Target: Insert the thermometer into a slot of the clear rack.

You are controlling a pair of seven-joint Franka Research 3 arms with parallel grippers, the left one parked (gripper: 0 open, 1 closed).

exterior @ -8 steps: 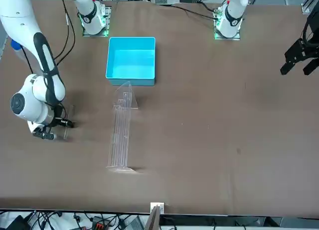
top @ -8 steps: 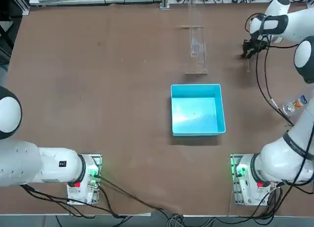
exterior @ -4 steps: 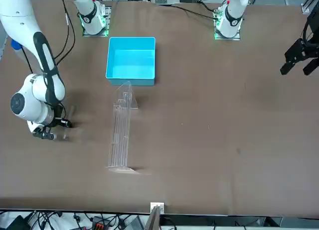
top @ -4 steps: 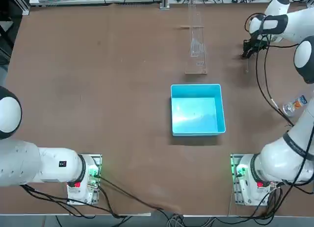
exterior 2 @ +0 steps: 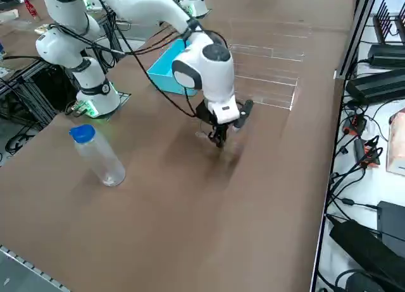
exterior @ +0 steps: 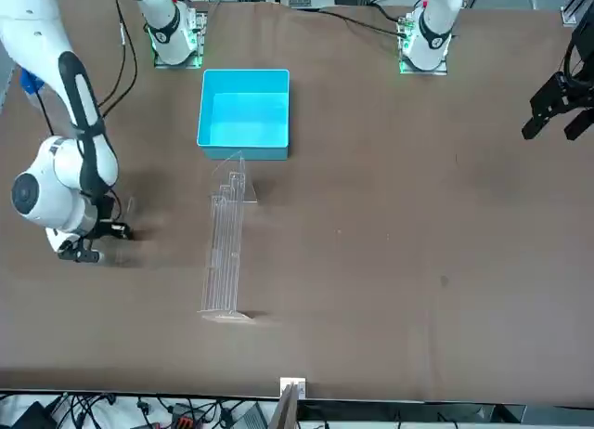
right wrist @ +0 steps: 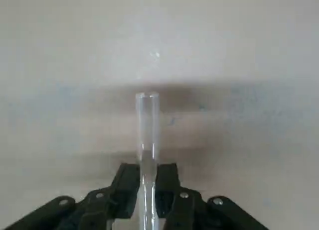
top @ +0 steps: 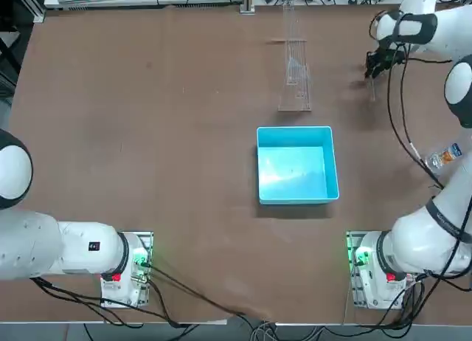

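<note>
My right gripper (right wrist: 147,174) is shut on the thermometer (right wrist: 147,130), a thin clear rod that sticks out past the black fingers (right wrist: 126,184) towards the brown table. In the top view the gripper (top: 375,66) hangs at the far right of the table, well to the right of the clear rack (top: 296,64). The rack (exterior: 225,248) lies long and narrow on the table beyond the blue bin. From the right side view the gripper (exterior 2: 218,139) points down, just above the table, with the rack (exterior 2: 266,71) behind it.
An empty cyan bin (top: 296,164) sits mid-table, just nearer the robot than the rack. A small clear bottle (top: 442,158) lies by the right edge; its blue cap (exterior 2: 82,134) shows in the side view. Cables trail from the right arm.
My right gripper has closed on the thermometer and risen a little. The rack, bin and bottle have not moved.
</note>
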